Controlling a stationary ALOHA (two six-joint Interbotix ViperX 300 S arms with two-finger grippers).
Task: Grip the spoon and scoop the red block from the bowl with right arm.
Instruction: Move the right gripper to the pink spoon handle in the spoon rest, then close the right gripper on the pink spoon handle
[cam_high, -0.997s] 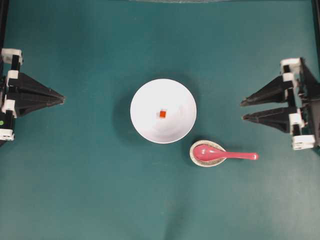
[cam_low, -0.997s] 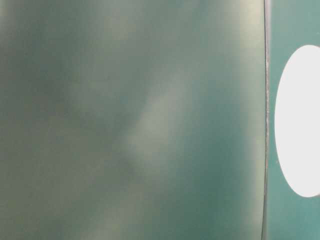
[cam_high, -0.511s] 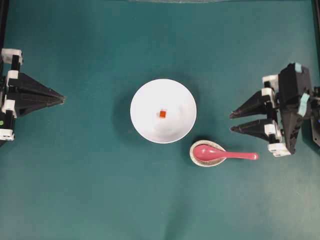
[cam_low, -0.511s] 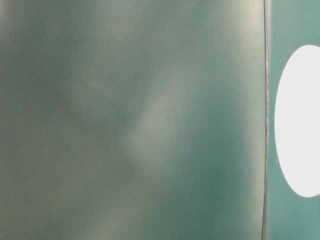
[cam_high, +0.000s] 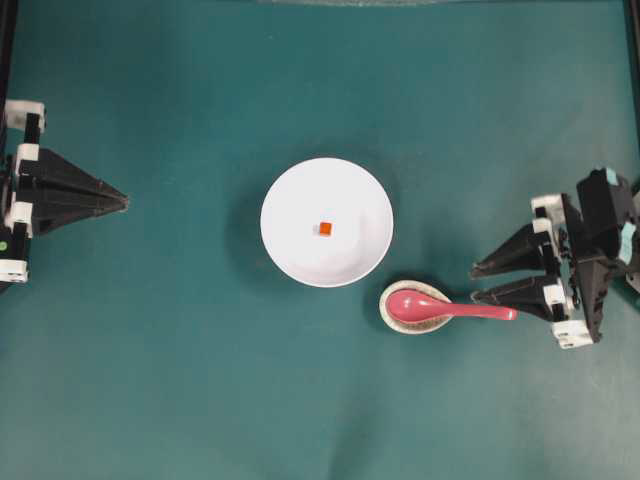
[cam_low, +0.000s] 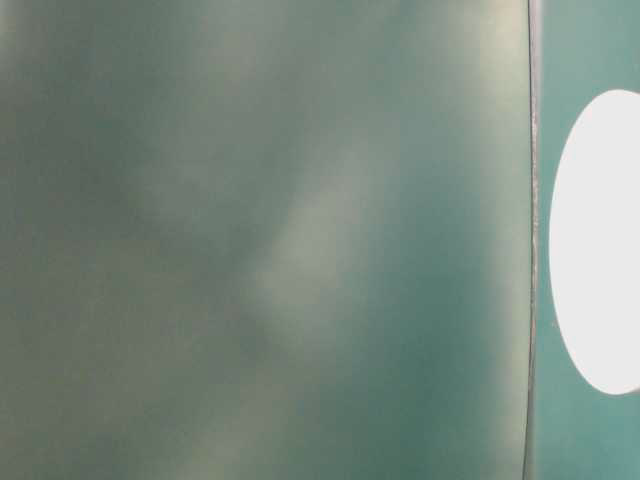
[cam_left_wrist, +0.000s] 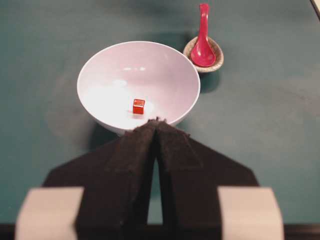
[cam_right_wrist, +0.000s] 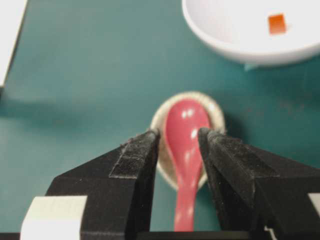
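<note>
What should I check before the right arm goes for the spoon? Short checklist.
1. Right gripper open: ok.
2. Spoon handle lined up between the fingers in the wrist view: ok.
3. Spoon seated in the small dish, handle pointing at the arm: ok.
4. Fingers low enough to close on the handle: not yet.
5. Red block in the bowl: ok.
6. Left gripper parked away from the bowl: ok.

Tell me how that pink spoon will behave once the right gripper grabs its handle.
The spoon looks glossy, so it may slip between the fingers. It seems rigid, unlikely to bend. Its scoop rests in the speckled dish, so lifting by the handle may tip it.
</note>
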